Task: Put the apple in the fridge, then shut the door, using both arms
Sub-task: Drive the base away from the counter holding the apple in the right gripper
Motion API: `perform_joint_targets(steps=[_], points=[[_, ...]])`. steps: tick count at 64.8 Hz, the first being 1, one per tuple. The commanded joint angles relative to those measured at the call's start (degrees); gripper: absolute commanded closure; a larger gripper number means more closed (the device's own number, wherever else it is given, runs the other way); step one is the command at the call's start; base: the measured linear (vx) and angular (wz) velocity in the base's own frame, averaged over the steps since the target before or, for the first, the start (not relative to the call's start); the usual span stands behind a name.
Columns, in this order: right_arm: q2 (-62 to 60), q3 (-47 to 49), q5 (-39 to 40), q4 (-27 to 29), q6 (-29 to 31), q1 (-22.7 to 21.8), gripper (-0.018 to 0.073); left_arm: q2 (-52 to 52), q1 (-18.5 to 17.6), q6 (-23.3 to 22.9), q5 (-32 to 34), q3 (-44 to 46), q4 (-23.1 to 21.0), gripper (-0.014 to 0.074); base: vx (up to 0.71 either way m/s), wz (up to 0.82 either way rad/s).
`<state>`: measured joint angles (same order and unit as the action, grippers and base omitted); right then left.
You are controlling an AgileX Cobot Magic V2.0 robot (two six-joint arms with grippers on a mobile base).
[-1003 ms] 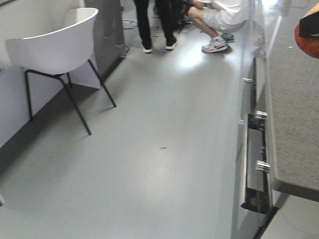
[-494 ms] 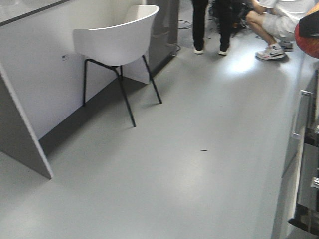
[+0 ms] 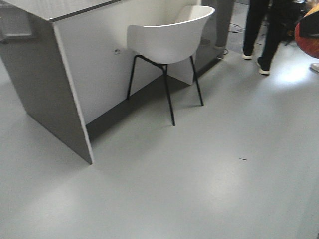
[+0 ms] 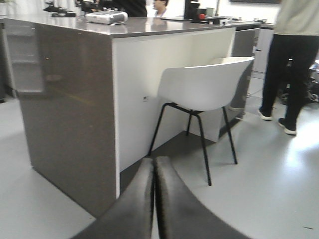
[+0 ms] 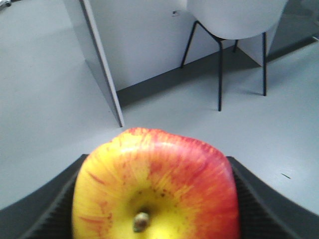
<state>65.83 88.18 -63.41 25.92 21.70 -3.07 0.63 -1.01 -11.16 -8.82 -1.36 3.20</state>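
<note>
Since a second ago the view swings left: the white chair (image 3: 169, 37) now stands mid-frame beside a grey island (image 3: 65, 74). Right claw (image 5: 154, 219) clamps the apple (image 5: 154, 179) firmly for carrying; left claw (image 4: 154, 194) is closed and empty, probably kept free for the door. No fridge is visible.

White shell chair (image 3: 172, 37) on thin black legs, parked just beside the white face of a kitchen island (image 3: 94, 69) that has a grey end panel, a grey top and a little socket (image 3: 116, 51) on the white side near the chair. Someone in black trousers (image 3: 264, 30) and dark shoes with white soles is standing further back past the chair, on a shiny pale grey floor (image 3: 164, 194) with one tiny dark speck (image 3: 242, 159) on it. The left wrist view also shows a silvery thing (image 4: 105, 17) sitting on the island top, too blurry to tell what it is.
</note>
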Motion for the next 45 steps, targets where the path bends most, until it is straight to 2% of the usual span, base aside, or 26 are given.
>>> perform_joint_targets(steps=[1,45], points=[[-0.92,1.53,3.82,1.58,0.51,-0.33,0.0534,0.82,-0.22,-0.52,4.33,0.99,0.02,0.0603,-0.01,0.36],[-0.92,1.53,3.82,1.58,0.51,-0.33,0.0534,0.82,-0.22,-0.52,4.33,0.99,0.02,0.0603,0.02,0.38]])
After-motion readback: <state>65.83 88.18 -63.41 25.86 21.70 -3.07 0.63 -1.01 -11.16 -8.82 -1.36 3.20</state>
